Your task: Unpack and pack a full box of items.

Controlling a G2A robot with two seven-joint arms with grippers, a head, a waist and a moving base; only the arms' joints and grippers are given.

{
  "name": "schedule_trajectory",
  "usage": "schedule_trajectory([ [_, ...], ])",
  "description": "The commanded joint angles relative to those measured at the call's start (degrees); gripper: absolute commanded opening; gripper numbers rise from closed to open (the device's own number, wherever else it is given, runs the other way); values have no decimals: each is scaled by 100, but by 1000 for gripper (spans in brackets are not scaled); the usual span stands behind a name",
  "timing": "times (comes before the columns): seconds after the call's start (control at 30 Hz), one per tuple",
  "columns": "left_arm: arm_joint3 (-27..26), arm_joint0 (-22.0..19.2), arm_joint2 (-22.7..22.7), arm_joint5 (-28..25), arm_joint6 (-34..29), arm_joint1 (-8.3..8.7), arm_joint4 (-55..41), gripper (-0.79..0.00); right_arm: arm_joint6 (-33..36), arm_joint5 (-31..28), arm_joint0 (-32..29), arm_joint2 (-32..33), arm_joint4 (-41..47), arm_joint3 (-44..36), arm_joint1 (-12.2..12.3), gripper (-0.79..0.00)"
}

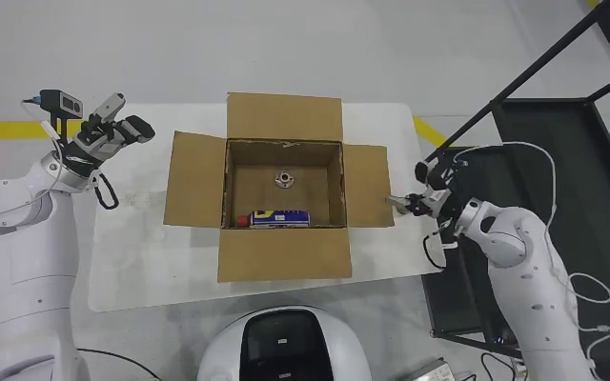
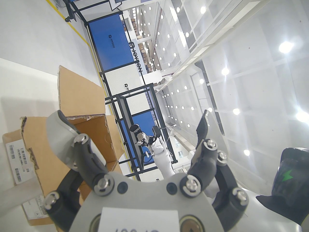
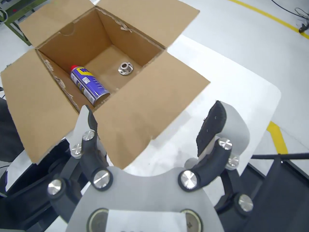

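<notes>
Judging by the open box (image 1: 284, 255) on the desk (image 1: 133, 257), holding just a can (image 1: 281, 218) by its near wall and a hub (image 1: 284, 177) farther in, we reckon the job is midway, our left hand (image 2: 130, 115) and right hand (image 3: 150, 111) spread wide and empty either side.

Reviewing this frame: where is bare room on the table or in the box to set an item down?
The table is bare beside the left flap of the box and along the narrow strip before its near flap. Inside, the floor is free around the metal hub; the spray can crowds the near wall.
</notes>
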Motion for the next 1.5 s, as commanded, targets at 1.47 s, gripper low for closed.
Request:
schedule_trajectory([
  [1.47, 0, 0, 0, 0, 0, 0, 0, 0, 497, 1676, 1351, -1249, -279, 2941, -116, 0],
])
